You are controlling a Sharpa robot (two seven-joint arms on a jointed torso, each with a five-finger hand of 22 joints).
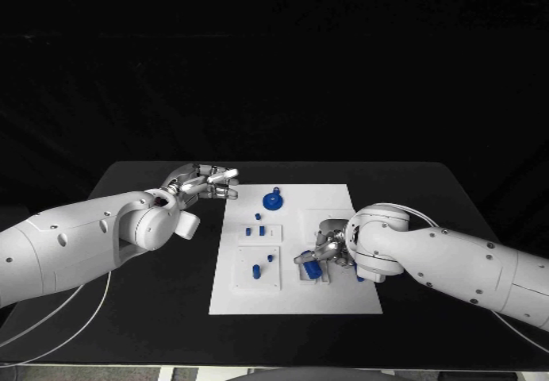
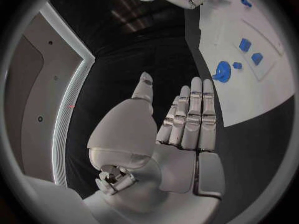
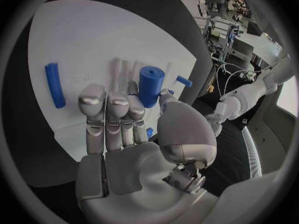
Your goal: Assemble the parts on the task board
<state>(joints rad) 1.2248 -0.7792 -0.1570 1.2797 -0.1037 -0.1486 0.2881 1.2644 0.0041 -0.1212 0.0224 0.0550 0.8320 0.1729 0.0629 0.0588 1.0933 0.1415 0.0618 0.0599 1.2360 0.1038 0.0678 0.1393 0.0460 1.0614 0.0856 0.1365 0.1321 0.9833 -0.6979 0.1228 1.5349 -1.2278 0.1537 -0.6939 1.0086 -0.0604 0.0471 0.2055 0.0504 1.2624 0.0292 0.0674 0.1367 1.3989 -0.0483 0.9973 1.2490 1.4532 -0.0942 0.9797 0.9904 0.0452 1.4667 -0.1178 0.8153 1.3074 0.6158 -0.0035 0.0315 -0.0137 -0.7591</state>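
The right hand pinches a blue cylinder over the task board's near-right area and could drop or tilt it if misaligned, while the left hand, fingers apart, waits off the board's far-left corner.

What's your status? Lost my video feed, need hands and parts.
Left hand open, fingers flat, off the task board. Right hand over the board, fingers at a blue cylinder; grip unconfirmed. Nothing blocking.
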